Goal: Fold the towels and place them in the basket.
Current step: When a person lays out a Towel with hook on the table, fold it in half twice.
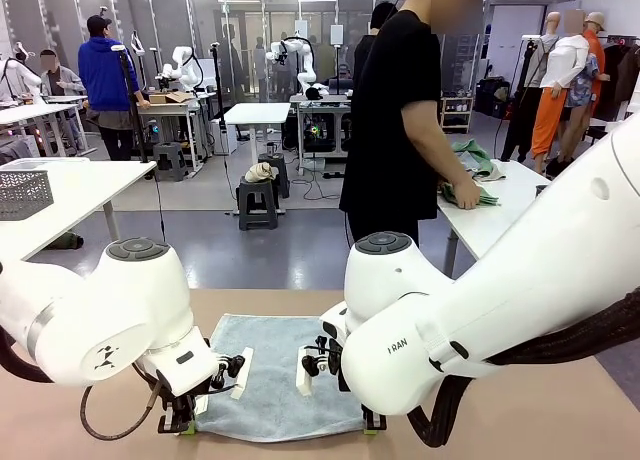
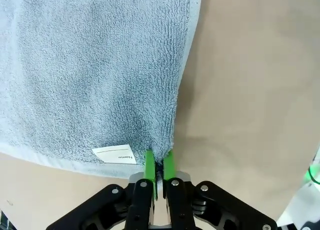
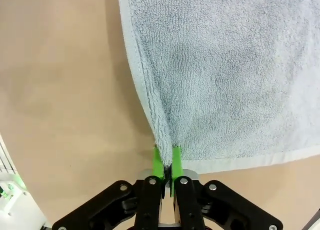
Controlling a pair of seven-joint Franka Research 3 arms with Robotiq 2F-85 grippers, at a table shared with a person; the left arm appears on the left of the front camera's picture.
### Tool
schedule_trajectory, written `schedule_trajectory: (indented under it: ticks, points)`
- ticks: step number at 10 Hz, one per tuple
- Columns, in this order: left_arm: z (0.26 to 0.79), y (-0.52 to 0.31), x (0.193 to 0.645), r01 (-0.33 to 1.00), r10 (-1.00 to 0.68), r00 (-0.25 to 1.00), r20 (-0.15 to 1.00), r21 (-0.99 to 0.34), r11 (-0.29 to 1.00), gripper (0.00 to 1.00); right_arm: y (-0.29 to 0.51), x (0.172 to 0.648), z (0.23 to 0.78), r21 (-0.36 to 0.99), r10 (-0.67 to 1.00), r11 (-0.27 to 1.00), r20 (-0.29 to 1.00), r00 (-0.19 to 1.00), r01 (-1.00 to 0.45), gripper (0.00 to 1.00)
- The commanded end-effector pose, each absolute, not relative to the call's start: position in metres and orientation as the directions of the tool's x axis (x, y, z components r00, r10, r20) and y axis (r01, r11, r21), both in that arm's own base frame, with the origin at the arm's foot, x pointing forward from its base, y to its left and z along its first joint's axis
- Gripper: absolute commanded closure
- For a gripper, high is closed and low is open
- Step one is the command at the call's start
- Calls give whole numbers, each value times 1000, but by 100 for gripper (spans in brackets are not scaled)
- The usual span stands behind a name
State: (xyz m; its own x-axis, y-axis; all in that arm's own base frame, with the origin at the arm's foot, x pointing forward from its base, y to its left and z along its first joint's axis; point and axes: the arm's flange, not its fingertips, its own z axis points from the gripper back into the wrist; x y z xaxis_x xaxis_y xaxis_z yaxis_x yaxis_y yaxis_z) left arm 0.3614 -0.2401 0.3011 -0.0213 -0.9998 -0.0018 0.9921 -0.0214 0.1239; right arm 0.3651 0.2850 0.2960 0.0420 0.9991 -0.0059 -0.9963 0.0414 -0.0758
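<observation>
The pale blue-grey towel (image 1: 275, 375) lies spread on the tan table between my two arms. My left gripper (image 1: 186, 427) is shut on its near left corner; in the left wrist view the green pads (image 2: 149, 165) pinch the cloth (image 2: 95, 75) beside the small white label (image 2: 114, 154). My right gripper (image 1: 372, 425) is shut on the near right corner, its green pads (image 3: 158, 162) pinching the hem of the towel (image 3: 225, 75). The mint green towel (image 1: 472, 175) is on a white table behind, under a person's hands. The dark grey basket is out of view.
A person in black (image 1: 400, 110) stands at the far side, turned toward the white table (image 1: 505, 215) at the right. A paler grey mesh basket (image 1: 24, 193) sits on another white table at the left. Bare tan tabletop (image 2: 250, 90) flanks the towel on both sides.
</observation>
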Motion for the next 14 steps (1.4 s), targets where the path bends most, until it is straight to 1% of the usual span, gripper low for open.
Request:
schedule_trajectory:
  ticks: [1,3,8,11,12,13,14]
  points:
    - [314,-240,354,991,-1000,-21,5,130,-20,93,283,361,303,-71,1000,19,20,17,-997,93]
    - [337,-239,347,990,-1000,-8,-1,139,-8,93,278,370,314,-72,999,-24,26,-26,-997,93]
    - [383,-235,354,984,-1000,-20,-7,176,-21,93,272,377,362,-128,998,-52,29,-56,-990,93]
    - [387,-236,363,985,-999,-24,-24,170,-28,93,279,377,379,-164,997,-67,22,-72,-984,93]
    - [387,-239,359,983,-999,-30,-41,178,-37,93,280,375,380,-172,997,-65,18,-69,-983,93]
    - [387,-236,359,982,-1000,-6,-1,188,-6,93,280,377,374,-173,998,-42,28,-48,-984,93]
    - [387,-236,359,982,-1000,-6,-1,188,-6,93,280,377,374,-173,998,-42,28,-48,-984,93]
